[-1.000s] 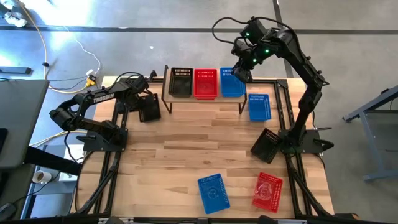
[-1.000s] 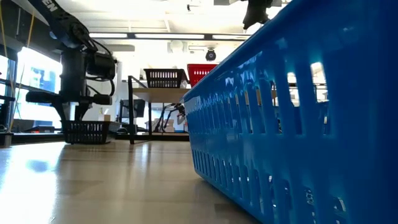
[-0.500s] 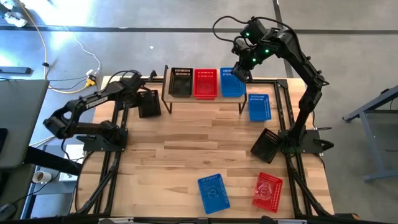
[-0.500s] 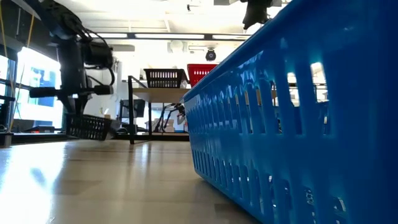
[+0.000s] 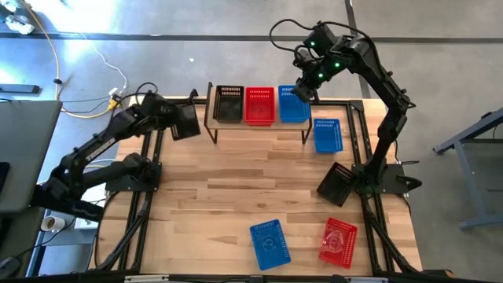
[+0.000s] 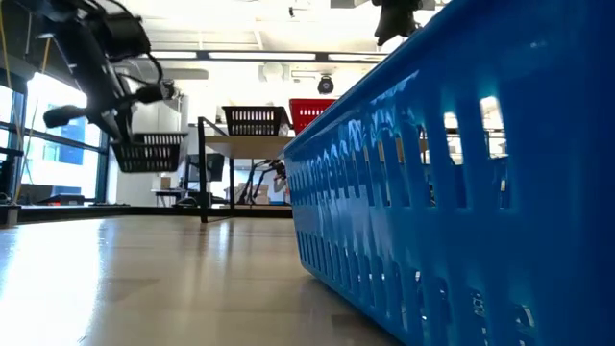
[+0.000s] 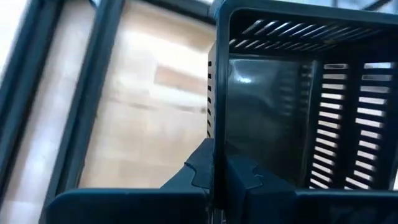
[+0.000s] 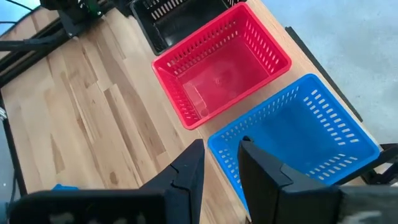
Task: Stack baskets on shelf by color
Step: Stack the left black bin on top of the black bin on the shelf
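My left gripper (image 5: 171,119) is shut on a black basket (image 5: 186,122) and carries it above the table's far left part, left of the shelf (image 5: 255,126). In the low view this black basket (image 6: 149,152) hangs in the air. On the shelf stand a black basket (image 5: 229,104), a red basket (image 5: 260,105) and a blue basket (image 5: 293,104), side by side on their bottoms. My right gripper (image 8: 221,165) is open and hovers above the shelf's blue basket (image 8: 298,134), its fingers over that basket's far end, touching nothing. My left gripper pinches one side wall (image 7: 214,118) of the black basket, with one finger (image 7: 198,169) outside and one finger (image 7: 244,174) inside the hollow. It comes from the table's left, slanting down. The basket is lifted clear of the table, open side up, slightly tilted.
On the table lie a blue basket (image 5: 328,135) right of the shelf, a black basket (image 5: 336,183) by the right arm's base, and a blue basket (image 5: 269,242) and a red basket (image 5: 338,240) near the near edge. That near blue basket (image 6: 461,173) fills the low view.
My left gripper has risen with the black basket and moved toward the far edge. The basket stood on the table a second ago, then tipped as one end came up, and now hangs clear at about the height of the shelf top.
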Controlling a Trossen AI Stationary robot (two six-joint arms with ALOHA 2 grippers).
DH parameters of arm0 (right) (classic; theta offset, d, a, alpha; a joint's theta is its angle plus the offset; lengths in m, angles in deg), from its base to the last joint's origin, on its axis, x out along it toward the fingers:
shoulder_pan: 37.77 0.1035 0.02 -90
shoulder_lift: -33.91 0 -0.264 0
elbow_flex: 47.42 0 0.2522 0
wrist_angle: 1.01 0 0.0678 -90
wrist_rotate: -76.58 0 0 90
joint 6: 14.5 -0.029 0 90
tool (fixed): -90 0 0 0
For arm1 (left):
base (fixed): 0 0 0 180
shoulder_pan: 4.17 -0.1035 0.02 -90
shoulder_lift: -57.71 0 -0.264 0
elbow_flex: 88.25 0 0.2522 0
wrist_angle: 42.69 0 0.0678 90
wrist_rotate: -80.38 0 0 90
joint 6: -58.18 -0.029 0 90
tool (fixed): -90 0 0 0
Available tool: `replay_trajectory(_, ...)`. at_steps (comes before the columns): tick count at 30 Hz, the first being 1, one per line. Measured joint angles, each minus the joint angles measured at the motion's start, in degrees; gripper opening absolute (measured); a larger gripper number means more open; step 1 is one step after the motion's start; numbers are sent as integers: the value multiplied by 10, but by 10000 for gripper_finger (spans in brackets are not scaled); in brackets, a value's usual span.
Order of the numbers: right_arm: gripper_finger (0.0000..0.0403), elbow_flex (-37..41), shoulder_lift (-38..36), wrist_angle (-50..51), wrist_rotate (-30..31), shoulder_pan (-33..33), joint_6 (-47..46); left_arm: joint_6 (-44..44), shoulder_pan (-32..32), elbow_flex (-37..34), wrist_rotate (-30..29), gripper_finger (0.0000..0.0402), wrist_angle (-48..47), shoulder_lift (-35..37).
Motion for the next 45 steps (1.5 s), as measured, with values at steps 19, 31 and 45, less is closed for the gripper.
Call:
replay_trajectory(19,85,0,0,-7,42,57,-49,-91,0,125,-28,0,64,97)
replay_trajectory(31,85,0,0,-40,106,58,-54,-150,22,268,-13,0,68,24)
replay_trajectory(45,85,0,0,-38,127,57,-40,-120,103,343,-76,0,55,-58)
